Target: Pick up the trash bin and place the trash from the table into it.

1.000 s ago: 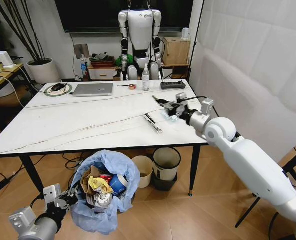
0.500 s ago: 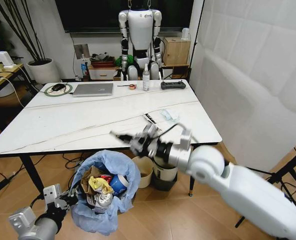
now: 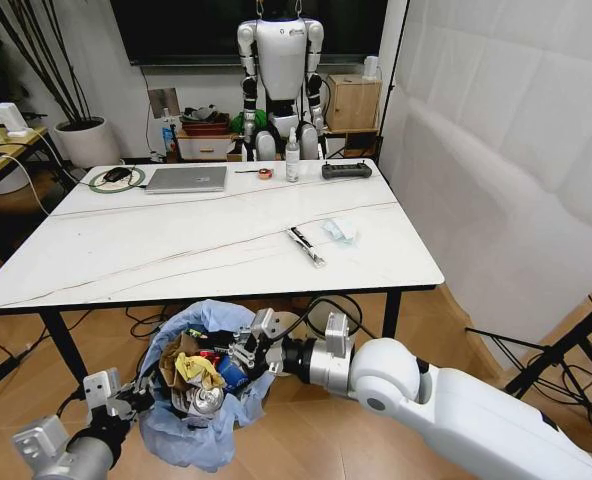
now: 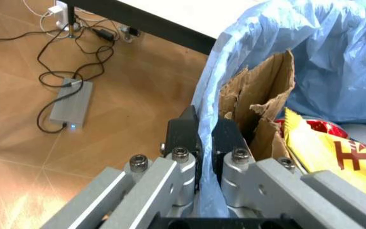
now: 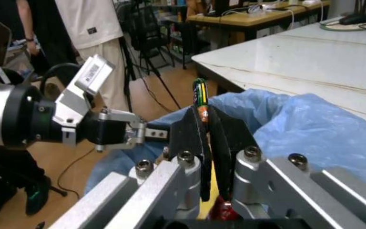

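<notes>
Trash bin (image 3: pixel 208 385) sits low at about 7 o'clock in our head view, below the near edge of the table (image 3: pixel 176 250), already stuffed with a torn cardboard box (image 4: pixel 259 102), a yellow wrapper (image 4: pixel 335 157) and a can (image 3: pixel 206 400). Up on the white top we've got a small dark stick-shaped item (image 3: pixel 305 246) and a clear crumpled wrapper (image 3: pixel 340 230) near the middle-right, plus a silver laptop (image 3: pixel 186 179), a spray bottle (image 3: pixel 292 155) and a black controller (image 3: pixel 346 170) along the far edge at 12 o'clock. Wood floor underneath, another robot (image 3: pixel 279 70) parked against the back wall.

Our left gripper (image 4: pixel 205 138) comes in from 7 o'clock, fingers pressed together on the blue bag at the bin's rim. Our right gripper (image 3: pixel 248 352) reaches across from 4 o'clock and hangs over the bin's mouth, fingers pinching a thin dark strip of trash (image 5: pixel 201 102) that sticks up past the tips.
</notes>
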{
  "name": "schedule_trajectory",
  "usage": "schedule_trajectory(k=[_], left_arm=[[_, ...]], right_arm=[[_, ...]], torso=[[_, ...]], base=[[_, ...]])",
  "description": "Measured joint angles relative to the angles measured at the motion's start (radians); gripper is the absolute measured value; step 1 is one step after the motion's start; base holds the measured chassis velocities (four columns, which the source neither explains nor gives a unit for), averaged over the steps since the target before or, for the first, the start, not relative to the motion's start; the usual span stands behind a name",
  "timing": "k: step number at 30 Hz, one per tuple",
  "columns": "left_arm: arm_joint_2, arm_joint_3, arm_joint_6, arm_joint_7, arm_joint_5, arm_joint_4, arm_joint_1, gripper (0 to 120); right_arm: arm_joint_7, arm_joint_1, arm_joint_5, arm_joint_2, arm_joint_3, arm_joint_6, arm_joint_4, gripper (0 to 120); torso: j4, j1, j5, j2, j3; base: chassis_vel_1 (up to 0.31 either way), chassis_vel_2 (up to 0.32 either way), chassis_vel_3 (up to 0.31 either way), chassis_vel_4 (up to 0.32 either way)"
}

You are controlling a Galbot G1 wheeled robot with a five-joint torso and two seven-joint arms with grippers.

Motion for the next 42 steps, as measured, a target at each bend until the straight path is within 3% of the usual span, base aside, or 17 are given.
schedule_trajectory(k=[13,15,17,22,26,33,42], left_arm=[[-0.004,0.005,0.0,0.0,0.0,0.004,-0.009,0],[-0.004,0.006,0.0,0.0,0.0,0.007,-0.008,0],[-0.004,0.006,-0.001,0.0,0.0,0.008,-0.007,0],[0.003,0.015,-0.003,0.003,0.008,0.019,-0.009,0],[0.007,0.018,-0.005,0.007,0.011,0.02,-0.009,0],[0.021,0.022,-0.006,0.009,0.009,0.02,-0.011,0],[0.03,0.017,-0.006,0.009,0.001,0.016,-0.012,0]], right_arm=[[0.018,-0.036,-0.021,-0.013,0.047,0.014,0.001,52],[0.043,-0.037,-0.016,-0.007,0.092,0.011,0.004,63],[0.057,-0.035,-0.011,-0.005,0.109,0.008,0.003,66],[0.217,-0.06,0.019,0.001,0.279,-0.034,-0.057,87],[0.27,-0.111,0.023,0.025,0.362,-0.046,-0.111,98],[0.275,-0.122,-0.057,0.119,0.46,-0.051,-0.266,100],[0.275,-0.08,-0.108,0.172,0.503,-0.067,-0.36,100]], torso=[[-0.0001,0.0,0.0002,0.0,0.0],[-0.0001,0.0,0.0002,0.0,0.0],[-0.0001,0.0,0.0001,0.0,0.0],[0.0002,0.0,0.0,0.0,0.0],[-0.0004,0.0,0.0002,0.0,0.0],[-0.0001,0.0,0.0003,0.0,0.0],[0.0,0.0,0.0001,0.0,0.0]], base=[[0.0,0.0,0.0,0.0],[0.0,0.0,0.0,0.0],[0.0,0.0,0.0,0.0],[0.0,0.0,0.0,0.0],[0.0,0.0,0.0,0.0],[0.0,0.0,0.0,0.0],[0.0,0.0,0.0,0.0]])
